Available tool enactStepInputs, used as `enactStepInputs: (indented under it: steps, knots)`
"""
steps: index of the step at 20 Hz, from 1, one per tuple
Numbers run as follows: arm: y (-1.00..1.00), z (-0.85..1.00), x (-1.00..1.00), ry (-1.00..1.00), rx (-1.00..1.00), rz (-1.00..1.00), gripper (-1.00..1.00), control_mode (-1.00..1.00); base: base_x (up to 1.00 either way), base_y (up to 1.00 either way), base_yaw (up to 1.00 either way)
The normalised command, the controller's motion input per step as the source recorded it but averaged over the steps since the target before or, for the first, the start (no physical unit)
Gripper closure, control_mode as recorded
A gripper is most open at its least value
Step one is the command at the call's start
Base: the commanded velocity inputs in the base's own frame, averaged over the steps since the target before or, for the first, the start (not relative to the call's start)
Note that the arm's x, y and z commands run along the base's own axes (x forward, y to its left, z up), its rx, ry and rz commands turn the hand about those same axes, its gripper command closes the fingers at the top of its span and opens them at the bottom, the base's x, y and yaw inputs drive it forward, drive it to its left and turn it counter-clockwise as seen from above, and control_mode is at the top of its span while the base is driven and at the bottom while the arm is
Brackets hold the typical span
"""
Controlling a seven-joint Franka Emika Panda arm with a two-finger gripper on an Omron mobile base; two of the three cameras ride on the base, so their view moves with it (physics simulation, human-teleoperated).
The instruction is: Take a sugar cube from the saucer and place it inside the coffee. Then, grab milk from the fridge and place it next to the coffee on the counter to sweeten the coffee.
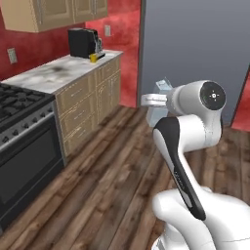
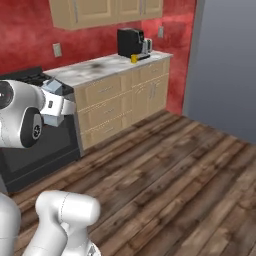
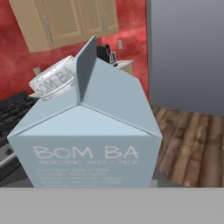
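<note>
The end effector [image 1: 155, 100] was closed on the milk [image 3: 89, 131], a pale-blue carton held upright in mid-air above the wooden floor [image 1: 112, 180], well apart from the worktop [image 1: 58, 71]. The coffee [image 1: 93, 58], a yellow mug, stood at the far end of the worktop, just beside the black coffee machine [image 1: 83, 41]. The fridge [image 1: 195, 44] door stood to the right. Judged step: transport of the milk. Recommended procedure: keep the carton level, approach above worktop height, lower it onto bare marble just beside the mug, avoid contact with mug or machine.
</note>
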Motion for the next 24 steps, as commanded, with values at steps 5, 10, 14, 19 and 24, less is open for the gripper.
enactStepInputs:
  steps: [5,10,14,19,24]
  knots:
    - [0.00,0.00,0.00,0.00,0.00,0.00,1.00,1.00,1.00,-0.26,0.15]
    - [0.00,0.00,0.00,0.00,0.00,0.00,1.00,1.00,1.00,-0.16,0.37]
    - [0.00,0.00,0.00,0.00,0.00,0.00,1.00,1.00,1.00,-0.30,0.38]
    - [0.00,0.00,0.00,0.00,0.00,0.00,1.00,1.00,1.00,-0.50,0.31]
    - [0.00,0.00,0.00,0.00,0.00,0.00,1.00,1.00,1.00,-0.63,0.26]
